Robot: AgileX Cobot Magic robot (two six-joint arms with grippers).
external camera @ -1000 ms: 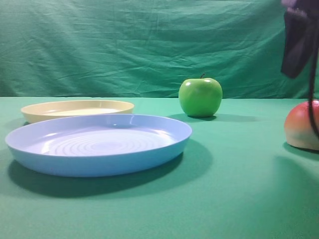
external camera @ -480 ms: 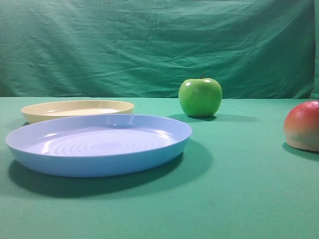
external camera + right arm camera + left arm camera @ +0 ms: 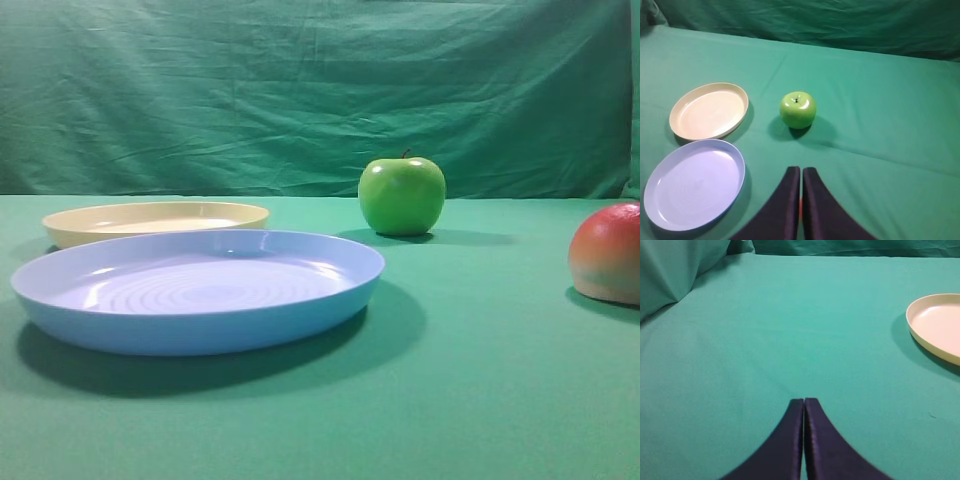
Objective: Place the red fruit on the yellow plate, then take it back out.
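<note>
The red fruit (image 3: 607, 252), red on top and pale below, rests on the green cloth at the right edge of the exterior high view, with no gripper near it. The pale yellow plate (image 3: 150, 228) lies empty at the back left. It also shows as the plate (image 3: 940, 322) at the right of the left wrist view and as the plate (image 3: 709, 111) at the left of the right wrist view. My left gripper (image 3: 804, 400) is shut on nothing above bare cloth. My right gripper (image 3: 801, 169) is shut and empty, high over the table. A thin red sliver of the fruit (image 3: 800, 205) shows through the slit between its fingers.
A larger light blue plate (image 3: 200, 290) sits empty in front of the yellow one, and shows as the plate (image 3: 694, 182) from the right wrist. A glossy green apple (image 3: 402, 195) stands at the back centre, right of the yellow plate. Green cloth hangs behind the table.
The right arm's dark body and cable, at the upper right of the exterior high view a second ago, have left that view. The red fruit and the plates have stayed put.
</note>
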